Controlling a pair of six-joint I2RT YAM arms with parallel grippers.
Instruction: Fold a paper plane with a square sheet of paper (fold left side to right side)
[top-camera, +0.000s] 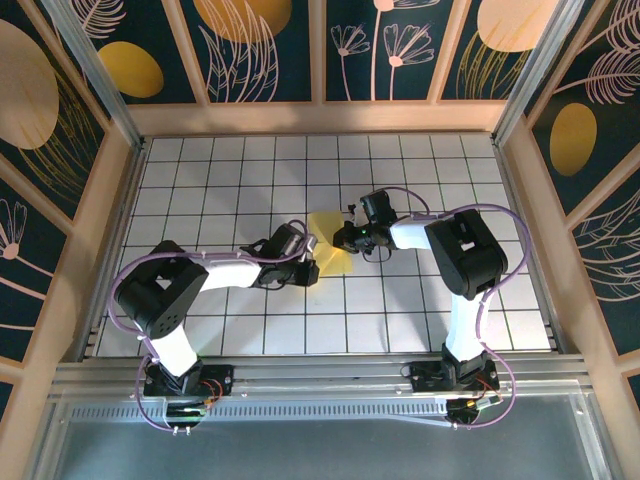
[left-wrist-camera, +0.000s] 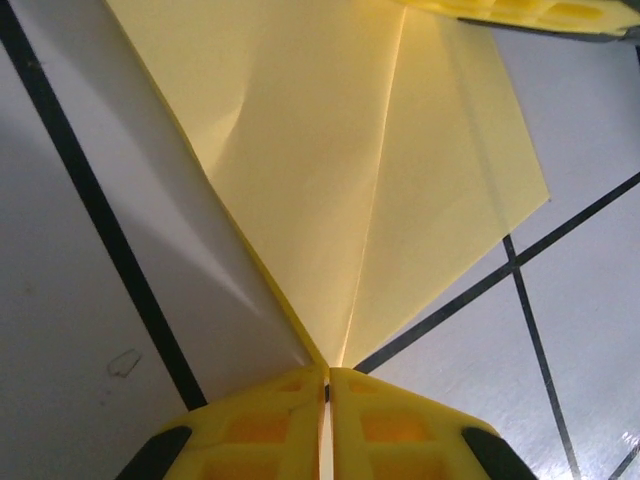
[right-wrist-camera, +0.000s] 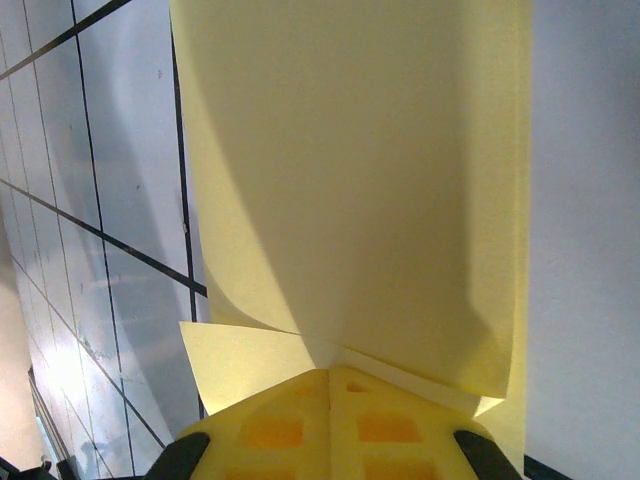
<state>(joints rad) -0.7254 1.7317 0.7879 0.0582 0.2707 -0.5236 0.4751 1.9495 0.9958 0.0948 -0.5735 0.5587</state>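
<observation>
My left gripper (top-camera: 308, 252) is almost closed. In its wrist view the two yellow fingers (left-wrist-camera: 262, 425) almost meet, with a small gap, and they are at one pointed corner of the paper (left-wrist-camera: 340, 150). From this corner the sheet opens like a fan. A sharp crease runs from the corner up through the sheet. The part to the left of the crease is lifted and throws a shadow on the table (left-wrist-camera: 80, 330), while the right part lies low over a black grid line.

The right gripper (top-camera: 346, 238) is closed. In its wrist view the fingers (right-wrist-camera: 270, 425) are together on an edge of the paper. There the upper layer curves upward from the grip, and a lower layer shows out under it on the left side.

From the top camera I see the paper near the middle of the white tiled table, between the two grippers. The left one is at its left edge and the right one at its right edge.
</observation>
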